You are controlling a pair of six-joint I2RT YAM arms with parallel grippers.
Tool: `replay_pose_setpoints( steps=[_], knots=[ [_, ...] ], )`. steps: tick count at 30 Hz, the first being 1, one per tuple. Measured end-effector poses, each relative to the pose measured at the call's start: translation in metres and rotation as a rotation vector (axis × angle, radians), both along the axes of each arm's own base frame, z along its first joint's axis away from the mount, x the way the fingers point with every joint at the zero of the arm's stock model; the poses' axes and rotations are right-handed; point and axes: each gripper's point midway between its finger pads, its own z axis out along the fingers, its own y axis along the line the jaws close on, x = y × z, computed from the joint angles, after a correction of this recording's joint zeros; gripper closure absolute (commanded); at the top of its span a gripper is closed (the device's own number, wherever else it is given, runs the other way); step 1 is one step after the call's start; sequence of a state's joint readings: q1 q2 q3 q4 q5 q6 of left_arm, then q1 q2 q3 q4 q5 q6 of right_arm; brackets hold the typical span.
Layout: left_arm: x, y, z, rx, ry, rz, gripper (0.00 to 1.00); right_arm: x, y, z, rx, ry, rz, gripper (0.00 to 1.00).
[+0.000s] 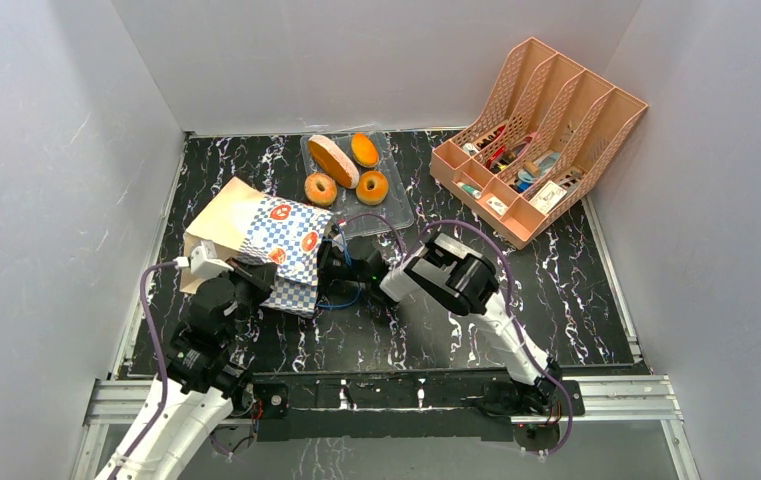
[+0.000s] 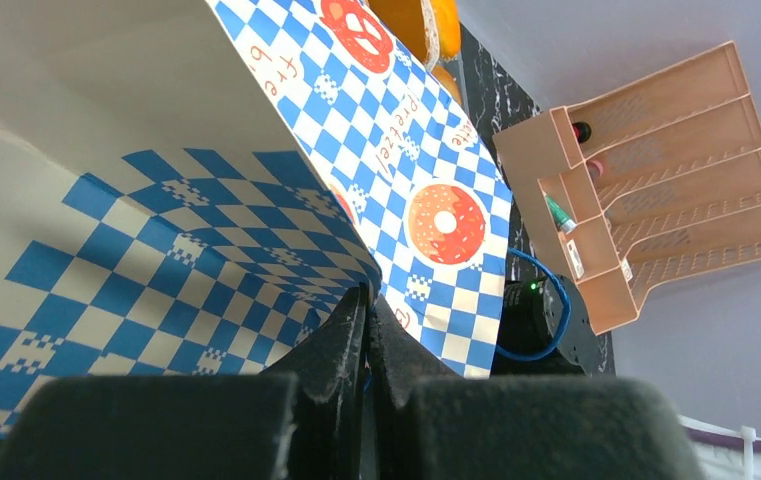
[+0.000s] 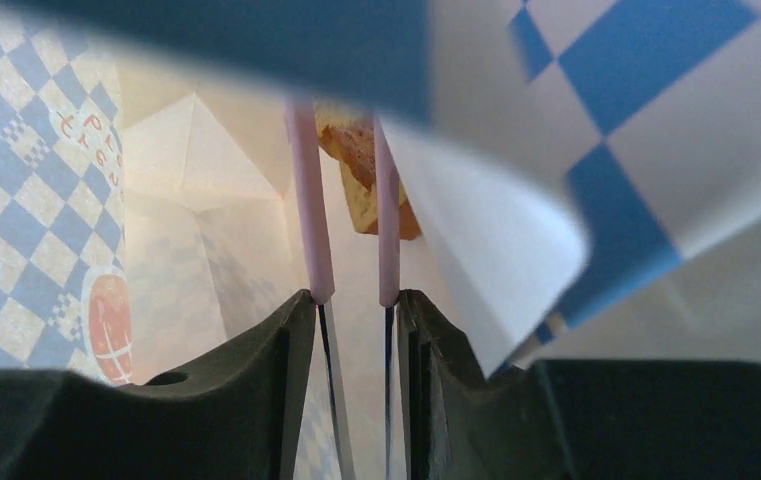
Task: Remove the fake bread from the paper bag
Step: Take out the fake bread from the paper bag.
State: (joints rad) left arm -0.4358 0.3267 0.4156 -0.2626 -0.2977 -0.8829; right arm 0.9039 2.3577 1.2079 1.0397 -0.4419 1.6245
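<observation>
Four pieces of bread (image 1: 333, 160) lie in a clear tray (image 1: 391, 212) out past both grippers, toward the far side of the black table (image 1: 576, 300). The paper bag (image 1: 256, 235) lies tipped on its side just ahead of the left gripper (image 2: 368, 300), its mouth turned toward the right gripper (image 3: 346, 130). The left gripper's jaws are pressed together on the bag's checkered edge, pinching the paper. The right gripper reaches into the bag's mouth. Its pink pads (image 3: 311, 220) stand only a narrow gap apart, and a golden-brown fifth piece of bread (image 3: 356, 190) shows between them near their tips, deep inside the bag. Whether the pads actually squeeze it I cannot tell. A blue cord (image 2: 546, 320) loops at the bag's mouth, just right of the left gripper. A pink file rack (image 1: 536, 140) stands well off beyond the right gripper, to its right.
</observation>
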Motion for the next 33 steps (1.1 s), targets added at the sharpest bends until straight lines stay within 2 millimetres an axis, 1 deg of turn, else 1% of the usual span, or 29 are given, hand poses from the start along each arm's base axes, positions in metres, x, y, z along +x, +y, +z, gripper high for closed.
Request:
replay_pose_setpoints(
  steps=[1,3,5,7,9,12,16,20,24,26,29,33],
  knots=[
    [0.000,-0.002,-0.001,0.000,0.003,-0.008,1.00,0.001,0.002,0.000,0.008,-0.001,0.004,0.77],
    [0.002,-0.005,-0.001,0.003,0.009,-0.021,1.00,0.001,0.003,0.000,0.018,-0.002,0.011,0.91],
    [0.002,-0.006,-0.001,0.004,0.010,-0.029,1.00,0.000,0.003,0.003,0.033,-0.002,0.014,1.00],
    [0.002,-0.006,0.000,0.003,0.007,-0.029,1.00,0.000,0.003,0.008,0.052,-0.001,0.015,1.00],
    [0.002,-0.005,0.004,-0.001,-0.002,-0.024,1.00,-0.002,-0.001,0.007,0.061,-0.002,0.014,1.00],
    [0.000,0.002,0.014,-0.013,-0.033,0.010,1.00,-0.008,-0.009,-0.001,0.049,0.005,0.014,1.00],
    [-0.006,0.022,0.028,-0.054,-0.083,0.112,1.00,-0.016,-0.025,-0.011,0.017,0.019,0.002,1.00],
    [-0.013,0.044,0.031,-0.075,-0.110,0.220,1.00,-0.022,-0.043,-0.013,0.002,0.026,-0.014,1.00],
    [-0.019,0.058,0.032,-0.074,-0.113,0.289,1.00,-0.027,-0.058,-0.015,-0.006,0.027,-0.029,1.00],
    [-0.021,0.062,0.035,-0.073,-0.117,0.307,1.00,-0.031,-0.064,-0.017,-0.013,0.026,-0.033,1.00],
    [-0.022,0.064,0.035,-0.073,-0.119,0.312,1.00,-0.033,-0.068,-0.017,-0.018,0.017,-0.033,1.00],
    [-0.023,0.065,0.036,-0.063,-0.126,0.307,1.00,-0.033,-0.069,-0.008,-0.010,-0.009,-0.033,1.00]
  ],
)
